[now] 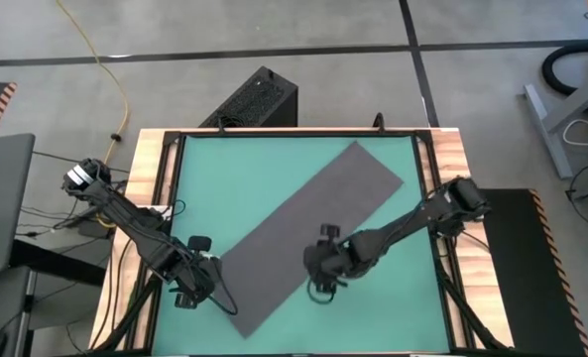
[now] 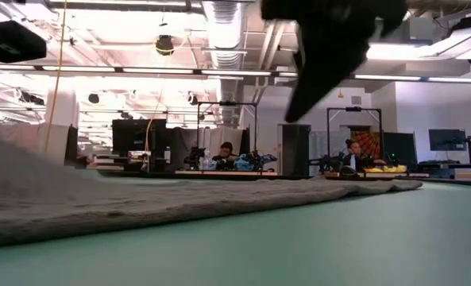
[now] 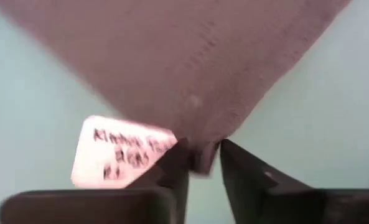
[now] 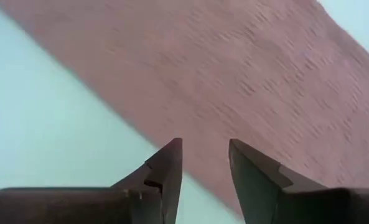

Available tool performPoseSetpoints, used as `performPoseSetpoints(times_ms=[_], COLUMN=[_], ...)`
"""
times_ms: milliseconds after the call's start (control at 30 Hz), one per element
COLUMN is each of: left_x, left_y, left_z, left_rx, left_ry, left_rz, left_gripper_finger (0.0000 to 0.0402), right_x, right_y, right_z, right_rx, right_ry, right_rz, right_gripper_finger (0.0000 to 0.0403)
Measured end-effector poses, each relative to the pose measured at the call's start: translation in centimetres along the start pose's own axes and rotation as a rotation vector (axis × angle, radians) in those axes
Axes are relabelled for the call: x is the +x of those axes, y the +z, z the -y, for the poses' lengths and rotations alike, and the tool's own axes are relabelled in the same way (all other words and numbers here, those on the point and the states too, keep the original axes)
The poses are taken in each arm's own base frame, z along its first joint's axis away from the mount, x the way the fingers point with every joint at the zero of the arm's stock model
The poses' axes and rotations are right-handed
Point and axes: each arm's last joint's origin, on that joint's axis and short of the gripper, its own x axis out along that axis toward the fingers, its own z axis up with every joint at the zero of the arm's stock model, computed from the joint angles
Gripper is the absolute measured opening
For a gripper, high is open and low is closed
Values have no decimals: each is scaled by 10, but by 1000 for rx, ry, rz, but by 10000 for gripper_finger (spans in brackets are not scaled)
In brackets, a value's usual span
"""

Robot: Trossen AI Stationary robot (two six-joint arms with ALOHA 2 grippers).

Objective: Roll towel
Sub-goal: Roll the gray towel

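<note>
The towel [image 1: 308,233] lies flat on the green desk [image 1: 274,159], a long dark grey strip running diagonally from the near left to the far right.

At its near left corner is the left pincer [image 1: 196,283]. In the left wrist view its fingers [image 3: 234,171] stand slightly apart with the towel's corner tip between them; whether they touch the cloth or press it firmly I cannot tell. A small white tag [image 3: 119,152] with blurred print sticks out from the towel's edge at that corner.

A little farther in and to the right, the right pincer [image 1: 323,273] is at the towel's near right long edge. Its fingers [image 4: 165,168] are parted with a clear gap, holding nothing, their tips over the line where cloth meets green surface.

In the low view the towel [image 2: 100,199] rises as a grey ridge across the desk, with a dark arm [image 2: 330,48] hanging from above. Beyond the far edge of the desk stands a black box [image 1: 254,99] on the floor, and a yellow cable [image 1: 105,69] trails at far left. Seated people show deep in the room.
</note>
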Motion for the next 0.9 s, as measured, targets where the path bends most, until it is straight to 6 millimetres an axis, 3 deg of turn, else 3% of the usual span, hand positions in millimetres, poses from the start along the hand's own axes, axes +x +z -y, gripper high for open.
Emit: performPoseSetpoints(times_ms=[200,333,433,533,667,900], left_x=[0,2,15,36,59,82], left_y=[0,16,29,36,43,45], left_z=[-1,5,10,11,14,15], left_rx=[-1,52,119,145,147,37], left_ry=[22,67,49,28,-59,-73], left_rz=[5,259,427,494,547,497], left_gripper_finger=[149,158,159,159,159,160], right_x=[17,5,-2,1,19,30], right_y=[-53,-86,-107,-124,-144,-154], right_z=[42,70,90,111,132,161], right_rx=[170,345,485,577,609,575], right_ry=[-92,-259,-397,-470,-499,-561], right_rz=[-2,93,180,198,162,117], right_gripper_finger=[146,139,130,117,95,62])
